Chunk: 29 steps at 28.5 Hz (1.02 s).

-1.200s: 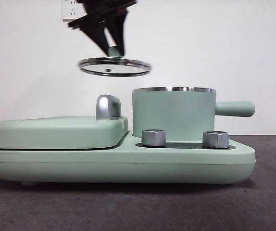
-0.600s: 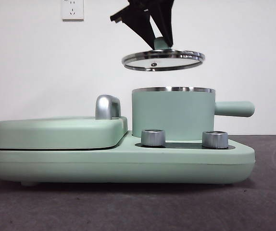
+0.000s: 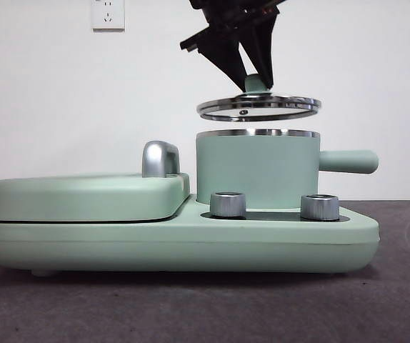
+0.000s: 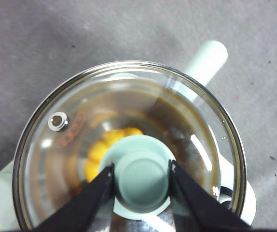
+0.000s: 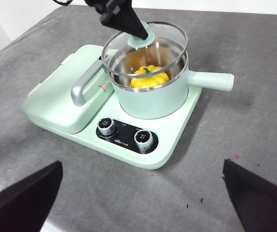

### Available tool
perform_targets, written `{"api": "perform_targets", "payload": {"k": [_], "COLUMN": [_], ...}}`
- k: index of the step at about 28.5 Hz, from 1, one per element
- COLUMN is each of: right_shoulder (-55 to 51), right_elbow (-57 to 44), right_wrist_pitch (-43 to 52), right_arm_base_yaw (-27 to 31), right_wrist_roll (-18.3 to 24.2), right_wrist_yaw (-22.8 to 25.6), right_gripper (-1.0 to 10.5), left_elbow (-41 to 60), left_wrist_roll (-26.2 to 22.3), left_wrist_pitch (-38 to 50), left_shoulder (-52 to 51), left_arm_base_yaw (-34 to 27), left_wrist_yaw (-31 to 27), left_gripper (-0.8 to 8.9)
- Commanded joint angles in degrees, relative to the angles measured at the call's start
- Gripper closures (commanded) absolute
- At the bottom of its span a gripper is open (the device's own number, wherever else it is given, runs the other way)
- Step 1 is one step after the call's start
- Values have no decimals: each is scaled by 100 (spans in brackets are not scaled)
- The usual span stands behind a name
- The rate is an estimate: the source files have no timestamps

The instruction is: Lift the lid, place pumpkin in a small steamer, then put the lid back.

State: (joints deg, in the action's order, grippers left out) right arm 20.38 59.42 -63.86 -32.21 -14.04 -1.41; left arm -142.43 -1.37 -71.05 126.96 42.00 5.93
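My left gripper [image 3: 253, 71] comes down from above, shut on the mint-green knob of the lid [image 3: 258, 107]. The glass lid hangs level a short way above the steel rim of the small steamer [image 3: 257, 168], centred over it and not touching. In the left wrist view the jaws pinch the knob [image 4: 141, 176], and the pumpkin [image 4: 99, 151] shows yellow through the glass. The right wrist view shows the pumpkin [image 5: 149, 77] sitting inside the steamer [image 5: 153, 99] under the lid [image 5: 145, 43]. My right gripper [image 5: 142, 164] waits open, high above the table's near side.
The steamer stands on a wide mint-green base [image 3: 176, 243] with two silver knobs [image 3: 228, 204] at the front. A flat mint-green cover [image 3: 83, 196] with a chrome handle [image 3: 160, 158] lies to its left. The steamer's side handle [image 3: 348, 161] points right.
The left gripper has carried the lid rightward from above the flat cover to over the steamer, then lowered it close to the rim.
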Motion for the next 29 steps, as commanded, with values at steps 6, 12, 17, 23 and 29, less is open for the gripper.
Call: {"api": "perform_targets", "payload": {"k": [6,12,17,23,29], "right_shoulder": [0,0,0,0,0], "right_elbow": [48,48,48,48,48], "right_wrist_pitch": [68,66,63,61,59], "right_arm_base_yaw": [-33,-33,-33,-33,-33], "right_wrist_roll": [-101,-101,-103,-103,-109], "right_wrist_yaw": [7,-2,-2,0,-2], "right_gripper": [388,388,388,388,388], "left_elbow": [-162,-160,-160,-160,-160], "left_wrist_roll": [-72,-70,-52,-59,-55], "left_wrist_pitch": [81,92,55,28,-48], "left_shoulder": [221,284,446,605,608], "left_arm_base_yaw": [81,72,72,70,0], "left_wrist_yaw": [13,7,7,-11,-369], "left_gripper": [761,764,764,765,789]}}
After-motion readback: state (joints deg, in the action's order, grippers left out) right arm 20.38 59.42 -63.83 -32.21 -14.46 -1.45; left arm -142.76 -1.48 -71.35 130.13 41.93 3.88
